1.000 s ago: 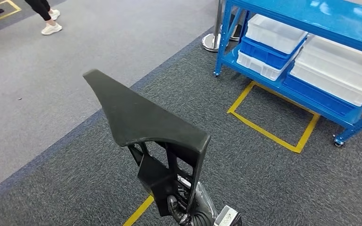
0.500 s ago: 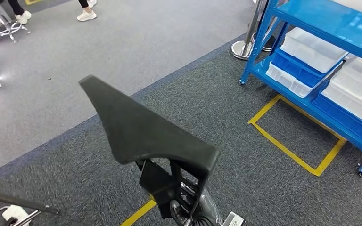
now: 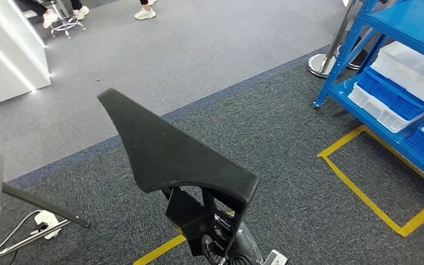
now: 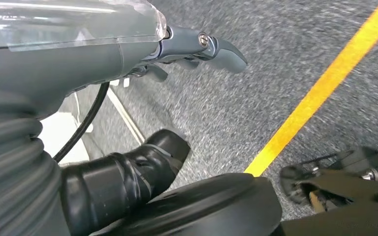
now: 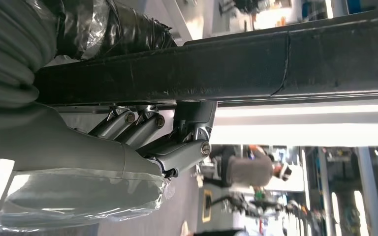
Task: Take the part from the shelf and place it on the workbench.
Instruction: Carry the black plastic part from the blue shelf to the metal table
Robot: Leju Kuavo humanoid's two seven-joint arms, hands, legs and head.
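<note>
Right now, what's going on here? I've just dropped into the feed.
The robot's right hand grips a long black part and holds it up in front of the head camera. The blue shelf with its white and blue bins stands off to the right. The left hand hangs over grey carpet beside a yellow floor line, holding nothing. The part is not yet set down on any workbench.

We see our left hand [image 4: 197,46] as grey fingers with a silver screw, behind a ribbed grey cover and a black cable. Clear plastic film wraps our right hand [image 5: 128,147], whose silvery-grey fingers carry round screw heads.
</note>
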